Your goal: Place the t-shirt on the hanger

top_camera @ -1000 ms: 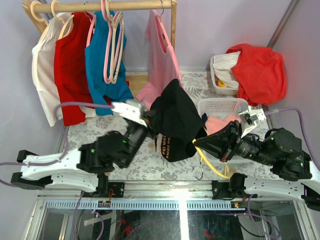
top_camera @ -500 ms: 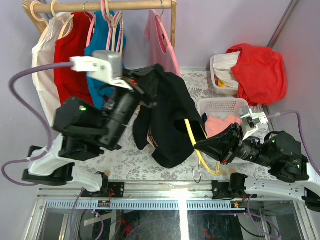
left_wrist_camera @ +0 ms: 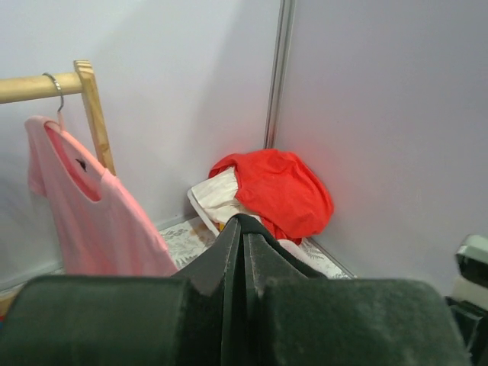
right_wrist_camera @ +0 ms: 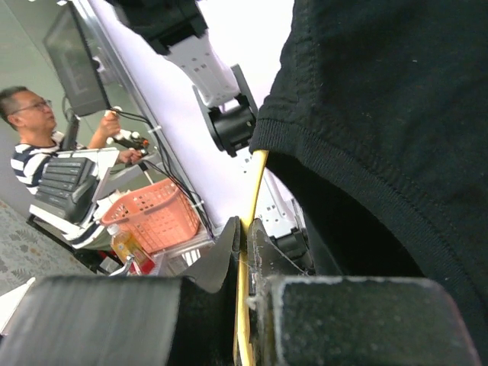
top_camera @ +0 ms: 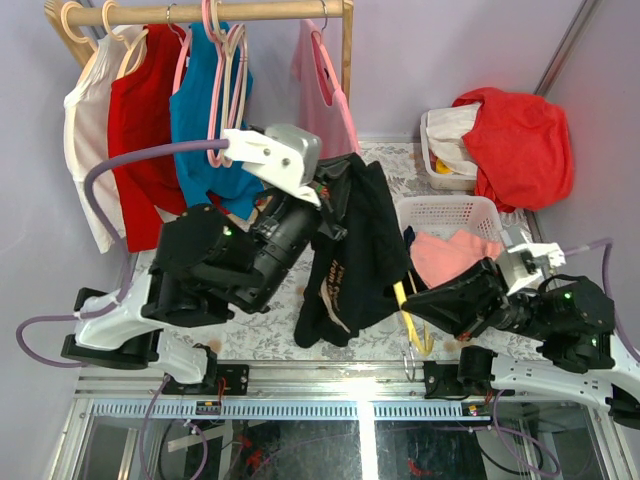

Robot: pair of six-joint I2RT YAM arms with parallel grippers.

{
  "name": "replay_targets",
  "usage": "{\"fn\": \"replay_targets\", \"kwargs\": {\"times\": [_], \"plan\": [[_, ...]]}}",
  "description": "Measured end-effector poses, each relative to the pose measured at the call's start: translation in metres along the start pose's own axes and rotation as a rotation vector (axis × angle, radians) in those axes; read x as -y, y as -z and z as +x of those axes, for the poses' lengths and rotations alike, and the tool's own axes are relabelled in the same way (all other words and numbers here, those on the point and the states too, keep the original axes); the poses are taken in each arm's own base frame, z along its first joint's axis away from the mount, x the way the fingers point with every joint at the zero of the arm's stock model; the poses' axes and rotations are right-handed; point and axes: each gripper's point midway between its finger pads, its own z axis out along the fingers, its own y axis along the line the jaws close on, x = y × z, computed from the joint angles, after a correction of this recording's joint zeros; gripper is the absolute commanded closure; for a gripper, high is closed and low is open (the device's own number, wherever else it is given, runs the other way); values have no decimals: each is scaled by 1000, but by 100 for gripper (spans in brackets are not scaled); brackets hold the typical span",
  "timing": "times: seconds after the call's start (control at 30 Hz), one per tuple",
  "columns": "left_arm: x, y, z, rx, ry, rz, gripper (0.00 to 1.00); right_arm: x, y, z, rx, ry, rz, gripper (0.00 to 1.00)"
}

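**Two robot arms hold a black t-shirt and a yellow hanger over a table**

The left gripper (top_camera: 325, 205) is closed, pinching the top of the black t-shirt (top_camera: 350, 255). The shirt dangles in the air above the patterned table (top_camera: 390, 170). The right gripper (top_camera: 404, 297) is clamped on the thin yellow hanger (top_camera: 415, 330), whose upper end slips under the shirt's right edge. Behind them, a pink shirt (top_camera: 322, 110) hangs from a wooden rail (top_camera: 270, 11).

Only lettering I can find: a few lines of pale gold print (top_camera: 335, 288) on the black short-sleeved cloth t-shirt (top_camera: 362, 232), top view. It runs sideways down the cloth and is too small and creased to read. Nothing legible in either wrist view.
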Motion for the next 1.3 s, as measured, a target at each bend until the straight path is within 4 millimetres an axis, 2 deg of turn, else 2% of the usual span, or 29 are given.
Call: {"fn": "replay_targets", "kwargs": {"times": [0.13,0.3,0.47,0.57,0.67,1.03,1.3], "plan": [[-16,12,-4,-2,7,-17,100,-15,13,-13,76,23,-78,100],[-31,19,1,-21,-4,-65,100,-28,8,-21,102,39,-148,100],[-32,19,4,-31,-33,-81,100,-26,-16,-15,49,30,-149,100],[-25,18,-6,-21,-40,-79,100,-22,-33,-9,11,23,-137,100],[-20,19,-13,-14,-52,-77,100,-18,-40,-1,-18,17,-127,100],[-19,25,-22,-11,-132,-125,100,-21,-27,12,-38,-14,-156,100],[-21,21,-28,-2,-184,-179,100,-18,-28,37,-94,-37,-182,100]]}}
